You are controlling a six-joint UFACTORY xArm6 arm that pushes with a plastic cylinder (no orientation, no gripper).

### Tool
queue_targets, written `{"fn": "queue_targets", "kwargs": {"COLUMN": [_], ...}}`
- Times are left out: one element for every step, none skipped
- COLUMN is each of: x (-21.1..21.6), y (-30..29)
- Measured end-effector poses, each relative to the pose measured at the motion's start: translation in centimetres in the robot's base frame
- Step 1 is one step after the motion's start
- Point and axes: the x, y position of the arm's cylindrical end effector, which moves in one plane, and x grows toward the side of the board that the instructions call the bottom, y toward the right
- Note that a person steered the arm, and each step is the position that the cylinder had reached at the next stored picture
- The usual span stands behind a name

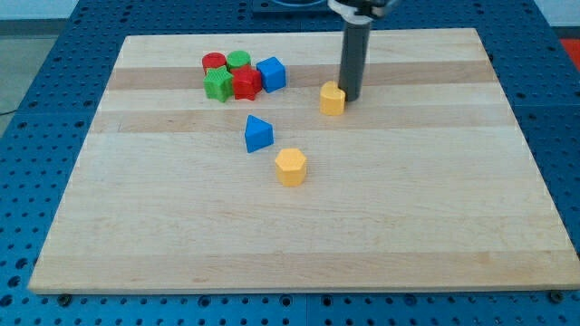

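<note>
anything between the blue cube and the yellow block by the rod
Nothing: in the camera view, only bare wooden board lies between the blue cube and the yellow block, which my tip touches.

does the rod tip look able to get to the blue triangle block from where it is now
Probably yes. My tip sits just right of the small yellow block, and the blue triangular block lies lower left with open board between. Only that yellow block stands near the straight line; passing just below it looks free.
</note>
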Motion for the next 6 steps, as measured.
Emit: {"fn": "queue_targets", "kwargs": {"x": [0.0, 2.7, 4.0, 2.9, 2.1, 2.0], "y": [-0.9, 2.9, 2.5, -0.5, -3.8, -5.1]}}
